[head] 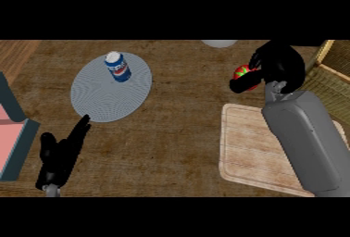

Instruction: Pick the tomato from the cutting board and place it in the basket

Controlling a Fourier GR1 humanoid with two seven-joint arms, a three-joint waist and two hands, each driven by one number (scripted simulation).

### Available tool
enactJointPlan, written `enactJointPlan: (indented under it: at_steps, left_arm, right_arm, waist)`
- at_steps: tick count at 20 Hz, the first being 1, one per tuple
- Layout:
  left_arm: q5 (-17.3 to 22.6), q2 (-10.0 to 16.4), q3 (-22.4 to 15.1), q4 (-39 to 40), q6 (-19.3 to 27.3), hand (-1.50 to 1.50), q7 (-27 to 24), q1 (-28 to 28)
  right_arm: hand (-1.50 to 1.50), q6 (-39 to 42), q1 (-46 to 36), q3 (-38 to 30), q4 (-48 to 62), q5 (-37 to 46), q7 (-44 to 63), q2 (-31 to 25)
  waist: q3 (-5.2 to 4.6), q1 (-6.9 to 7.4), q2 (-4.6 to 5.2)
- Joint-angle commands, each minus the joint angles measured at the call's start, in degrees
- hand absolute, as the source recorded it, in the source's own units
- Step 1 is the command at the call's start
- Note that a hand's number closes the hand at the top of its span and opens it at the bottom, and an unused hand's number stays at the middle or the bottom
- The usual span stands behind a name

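A red tomato [244, 74] with a green top is held in my right hand [279, 65], whose fingers and thumb curl round it, above the counter just past the far edge of the wooden cutting board [253, 148]. The woven basket [331, 74] stands at the right edge, right beside that hand. The hand hides most of the tomato. My left hand [60, 155] rests open at the lower left, fingers pointing up toward the mat.
A blue soda can [117, 67] stands upright on a round grey mat [109, 92] at the upper left. A teal and pink object [14, 134] lies at the left edge. A pale round thing [219, 43] shows at the top edge.
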Motion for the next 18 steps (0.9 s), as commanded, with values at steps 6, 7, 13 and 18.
enactJointPlan:
  at_steps: [6, 7, 13, 18]
  left_arm:
    - [0.0, -1.7, -1.4, 2.8, 0.5, 0.00, 3.1, 4.0]
    - [0.5, -1.2, 0.0, 4.4, 0.5, 0.00, 3.4, 2.4]
    - [0.3, -1.1, 0.7, 4.2, 0.3, 0.00, 2.4, 4.2]
    - [0.7, 0.0, 1.4, 3.9, -1.6, 0.00, 2.2, 4.9]
  right_arm:
    - [1.50, -16.0, -19.2, -10.4, -1.0, 11.7, 7.7, 0.8]
    - [1.50, -16.2, -20.8, -10.7, -0.9, 12.6, 8.5, 1.7]
    - [1.50, -9.5, -30.2, -18.2, 6.0, 16.0, 8.8, -5.8]
    - [1.50, -11.3, -34.6, -21.1, 11.4, 19.3, 8.2, -7.1]
  waist:
    - [-0.78, -1.53, 0.09]
    - [-0.80, -2.14, 0.15]
    - [-0.79, -2.86, 0.02]
    - [-0.76, -2.64, 0.15]
